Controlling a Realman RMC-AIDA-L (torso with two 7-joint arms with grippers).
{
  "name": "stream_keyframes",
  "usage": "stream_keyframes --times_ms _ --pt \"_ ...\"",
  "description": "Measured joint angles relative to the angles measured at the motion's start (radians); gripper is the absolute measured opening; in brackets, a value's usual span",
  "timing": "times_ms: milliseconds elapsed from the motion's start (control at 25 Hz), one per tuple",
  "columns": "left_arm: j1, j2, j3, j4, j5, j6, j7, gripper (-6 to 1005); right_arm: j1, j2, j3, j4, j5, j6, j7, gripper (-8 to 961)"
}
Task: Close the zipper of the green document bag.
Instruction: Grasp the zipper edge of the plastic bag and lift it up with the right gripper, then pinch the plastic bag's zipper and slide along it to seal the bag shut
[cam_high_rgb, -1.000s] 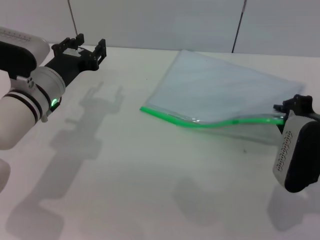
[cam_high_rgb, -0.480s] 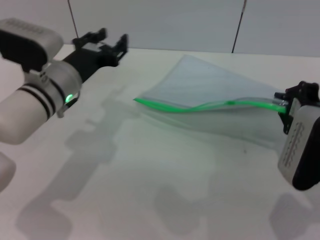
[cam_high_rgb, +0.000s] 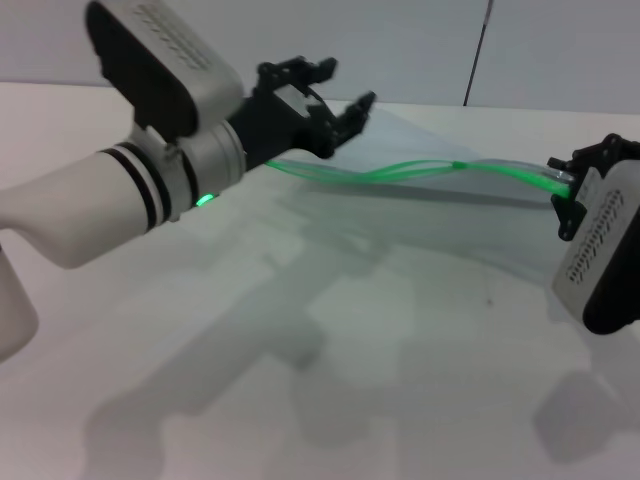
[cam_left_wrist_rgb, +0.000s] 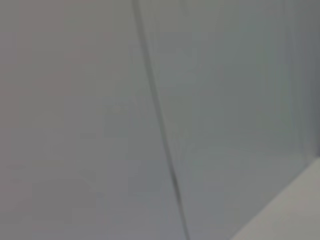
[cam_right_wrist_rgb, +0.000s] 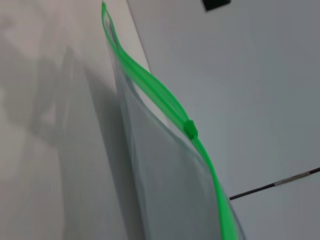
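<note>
The green document bag (cam_high_rgb: 440, 215) is a translucent pale pouch, raised along its zipper (cam_high_rgb: 400, 172) edge, which shows as a bright green strip. In the head view my right gripper (cam_high_rgb: 566, 186) at the right is shut on that edge's right end and holds it above the table. The small slider (cam_high_rgb: 459, 166) sits partway along the strip. My left gripper (cam_high_rgb: 345, 88) hovers open just above the strip's left end, touching nothing. The right wrist view looks along the zipper (cam_right_wrist_rgb: 160, 95), with the slider (cam_right_wrist_rgb: 190, 129) midway and the bag (cam_right_wrist_rgb: 160, 190) wall hanging below.
The white table (cam_high_rgb: 300, 350) lies under both arms, crossed by their shadows. A grey wall with a dark seam (cam_high_rgb: 478, 50) stands behind it. The left wrist view shows only that wall (cam_left_wrist_rgb: 75, 120) and a corner of the table.
My left arm swung right and up from the far left to the bag's left end. The right gripper rose, lifting the green edge off the table.
</note>
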Motion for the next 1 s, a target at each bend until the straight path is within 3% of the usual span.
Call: stream_keyframes --times_ms 400,1000 --pt "-0.038 0.0 0.014 -0.033 0.441 -0.02 -0.274 570 0.033 -0.002 -0.01 -0.001 0.053 -0.021 0.081 49" --pt "-0.067 -0.008 -0.001 -0.02 0.76 -0.139 -0.436 565 0.048 -0.002 -0.019 -0.001 0.081 -0.027 0.082 49"
